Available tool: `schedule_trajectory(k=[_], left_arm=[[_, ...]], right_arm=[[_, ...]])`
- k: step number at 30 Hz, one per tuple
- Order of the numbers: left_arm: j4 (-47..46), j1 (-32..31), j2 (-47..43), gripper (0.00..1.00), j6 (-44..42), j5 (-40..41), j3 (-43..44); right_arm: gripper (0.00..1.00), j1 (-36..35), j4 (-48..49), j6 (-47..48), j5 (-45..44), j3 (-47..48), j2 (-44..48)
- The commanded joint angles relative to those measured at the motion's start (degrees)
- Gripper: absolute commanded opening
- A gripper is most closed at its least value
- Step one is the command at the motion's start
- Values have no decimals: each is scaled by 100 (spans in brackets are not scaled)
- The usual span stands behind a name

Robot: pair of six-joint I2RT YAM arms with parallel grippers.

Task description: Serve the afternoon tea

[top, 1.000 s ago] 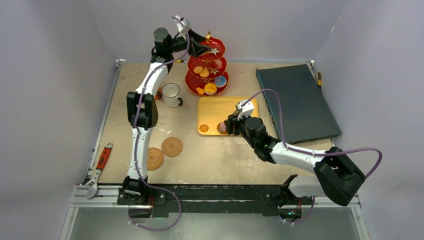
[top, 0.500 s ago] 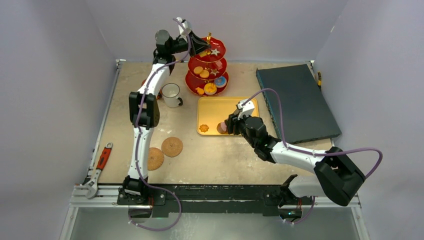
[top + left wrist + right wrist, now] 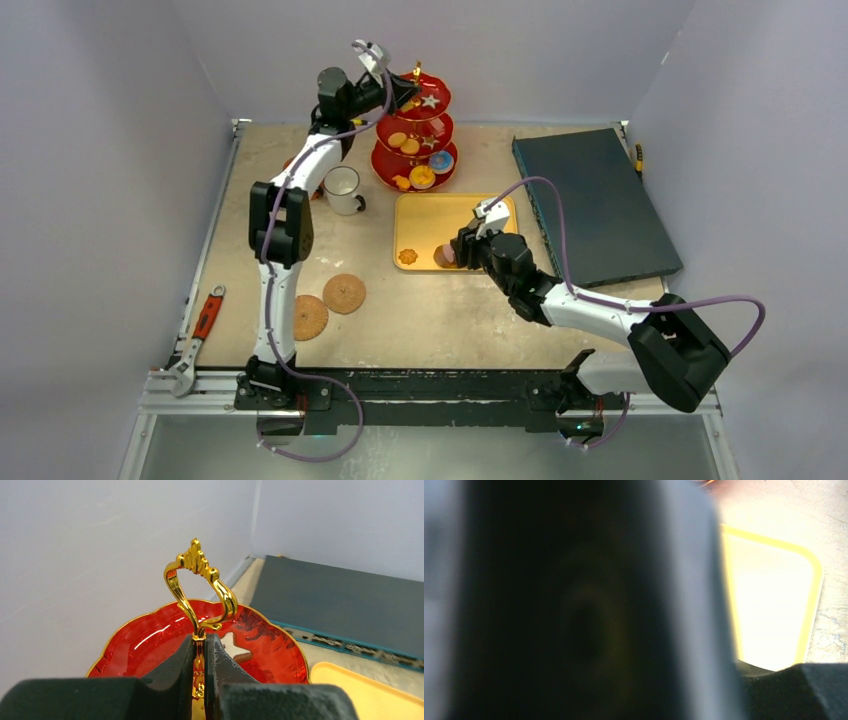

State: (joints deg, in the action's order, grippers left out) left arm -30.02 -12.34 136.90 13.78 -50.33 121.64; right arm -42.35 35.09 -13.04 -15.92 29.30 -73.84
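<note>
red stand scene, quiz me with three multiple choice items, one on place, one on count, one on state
1. The white mug stands: A) left of the red stand; B) right of it; C) on its top tier.
2. Its tiers: A) two; B) three; C) four.
3. The left claw is: A) wide open; B) shut on the gold handle; C) shut on the mug.
Answers: 1 A, the mug sits on the table left of the stand; 2 B, three red plates are stacked; 3 B, the claw pinches the handle's stem.
</note>
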Motion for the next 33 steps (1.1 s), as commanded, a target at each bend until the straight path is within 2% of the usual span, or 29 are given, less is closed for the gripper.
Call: schedule_trajectory(k=[1,3,6,8,13,18,24,27,33], left_arm=[[450,-343,-1139,0,-1011,2094,-677],[579,-556,-1495,0,-1530,3149,-1083],[39,-907,-1931,0,-2040,4698,-1819],[-13,-1096,-1939,0,-2256,5512,-1876],[-80,-1393,-1851,0,-2601,6444,-1828],[-91,-1559,-2006,1,-2532,6933,-1935],[1,-1565,-2175,38,-2427,7180,-2205],[164,-1557,-2240,49,-2381,7269,-2217],[874,-1550,-2514,77,-2414,7104,-2190]], right_arm=[[54,29,132,4,-115,64,169],[54,34,227,8,-77,42,164],[54,42,368,52,-51,-9,136],[54,51,438,90,-59,-33,128],[54,60,393,211,-133,-38,229],[58,60,312,307,-137,-125,374],[65,64,242,333,239,-111,319],[67,60,230,352,408,-188,339],[68,62,353,367,625,-237,204]])
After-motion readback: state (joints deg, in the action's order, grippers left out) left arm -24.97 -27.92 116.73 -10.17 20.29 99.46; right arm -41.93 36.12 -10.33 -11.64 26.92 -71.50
